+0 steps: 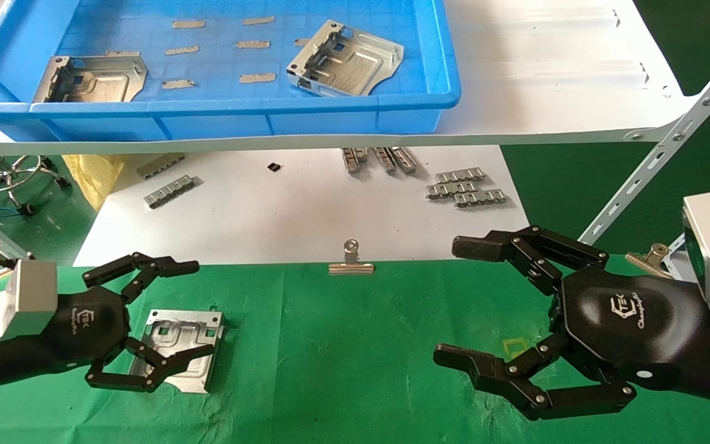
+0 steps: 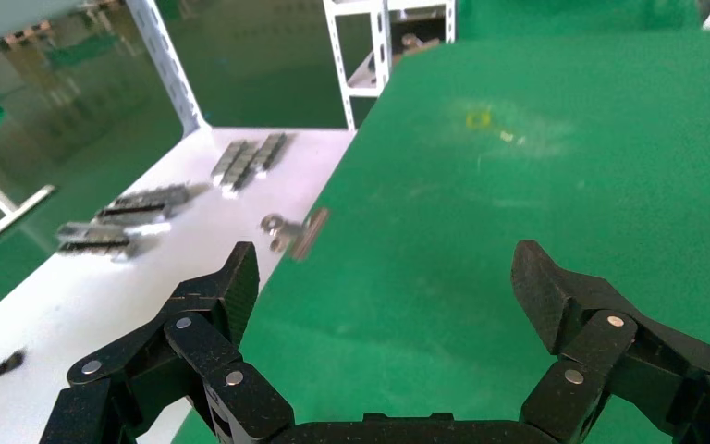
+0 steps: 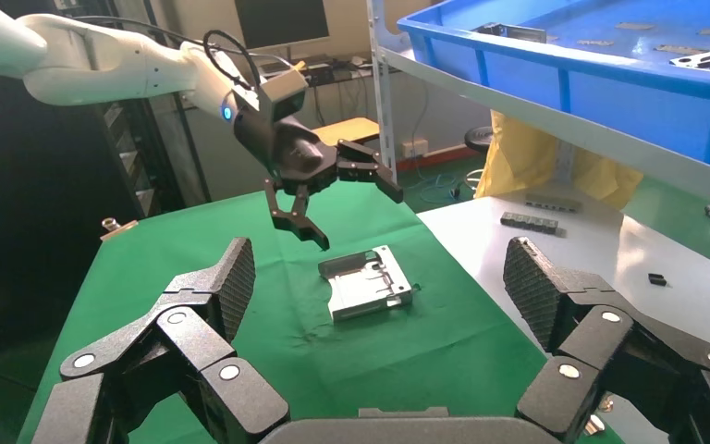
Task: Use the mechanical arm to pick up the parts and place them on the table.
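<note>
One stamped part [image 1: 183, 348] lies flat on the green-cloth table [image 1: 342, 364], perforated side walls turned up, near the table's left front as the head camera sees it. The left hand [image 1: 139, 327] hangs above it with fingers spread; the right wrist view shows a clear gap between the hand [image 3: 319, 180] and the plate [image 3: 368, 282], so no contact. White logo on its glossy palm: a hexagon mark with lettering beneath, too small to read. Two more parts remain in the blue tray [image 1: 355, 108] on the white shelf board [image 1: 546, 92]: one at tray left [image 1: 93, 77], one tilted at tray right [image 1: 346, 60], with small flat metal slips [image 1: 256, 78] scattered between them. A binder clip [image 1: 351, 260] pins the cloth's far edge; beyond it, grey ridged strips [image 1: 466, 188] lie on a white sheet [image 1: 281, 216]. The right hand [image 1: 527, 327] rests over the table's right side, fingers open, holding nothing, bearing the same logo.
</note>
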Tool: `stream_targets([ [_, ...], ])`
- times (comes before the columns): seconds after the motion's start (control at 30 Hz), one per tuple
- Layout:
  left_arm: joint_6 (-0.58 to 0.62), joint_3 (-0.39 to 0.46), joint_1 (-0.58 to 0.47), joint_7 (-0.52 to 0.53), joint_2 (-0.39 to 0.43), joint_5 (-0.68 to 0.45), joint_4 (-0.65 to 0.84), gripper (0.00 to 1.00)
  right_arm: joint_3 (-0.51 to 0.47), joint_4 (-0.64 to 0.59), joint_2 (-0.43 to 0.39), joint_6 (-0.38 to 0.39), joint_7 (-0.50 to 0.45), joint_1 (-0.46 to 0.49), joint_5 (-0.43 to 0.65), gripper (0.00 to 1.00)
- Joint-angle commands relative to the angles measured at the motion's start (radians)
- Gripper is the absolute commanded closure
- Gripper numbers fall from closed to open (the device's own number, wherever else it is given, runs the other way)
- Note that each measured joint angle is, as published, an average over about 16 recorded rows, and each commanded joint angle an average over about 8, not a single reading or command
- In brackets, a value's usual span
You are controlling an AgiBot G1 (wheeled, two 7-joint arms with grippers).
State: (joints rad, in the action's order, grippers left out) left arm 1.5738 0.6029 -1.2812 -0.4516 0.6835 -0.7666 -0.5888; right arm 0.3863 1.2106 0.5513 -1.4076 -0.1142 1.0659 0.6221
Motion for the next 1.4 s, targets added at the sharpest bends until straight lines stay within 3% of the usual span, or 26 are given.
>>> stream_targets([
  [0.03, -0.004, -0.015, 0.010, 0.030, -0.003, 0.002, -0.033, 0.00, 0.000, 0.000, 0.000, 0.000, 0.000, 0.000, 0.000, 0.00],
  [1.4, -0.077, -0.322, 0.206, 0.635, -0.072, 0.036, -0.693, 0.00, 0.000, 0.000, 0.000, 0.000, 0.000, 0.000, 0.000, 0.00],
])
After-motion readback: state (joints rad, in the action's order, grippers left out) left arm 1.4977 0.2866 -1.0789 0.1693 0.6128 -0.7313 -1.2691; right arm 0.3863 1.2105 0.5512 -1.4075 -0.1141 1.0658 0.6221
